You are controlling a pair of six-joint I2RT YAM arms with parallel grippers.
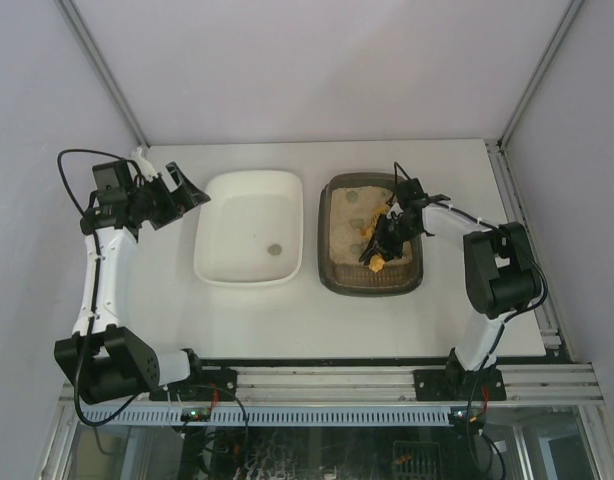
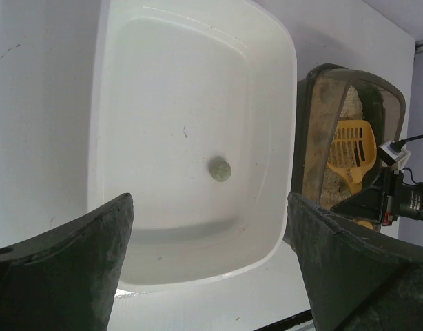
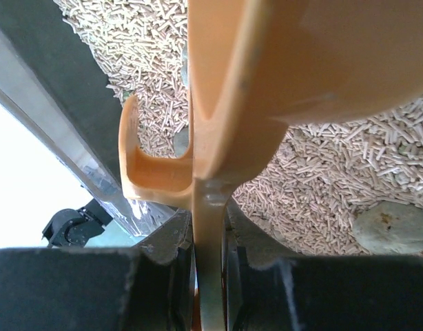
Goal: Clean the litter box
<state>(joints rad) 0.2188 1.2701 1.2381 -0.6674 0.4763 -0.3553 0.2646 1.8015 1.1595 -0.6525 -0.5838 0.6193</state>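
Table [image 1: 287,320]: litter box [image 1: 372,290] holds pellets [image 1: 339,242], scoop [image 1: 375,263].

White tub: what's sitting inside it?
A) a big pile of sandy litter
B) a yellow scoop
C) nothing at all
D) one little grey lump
D: a single grey lump lies on the otherwise bare floor of the white tub, while the yellow scoop and the sandy litter are over in the litter box.
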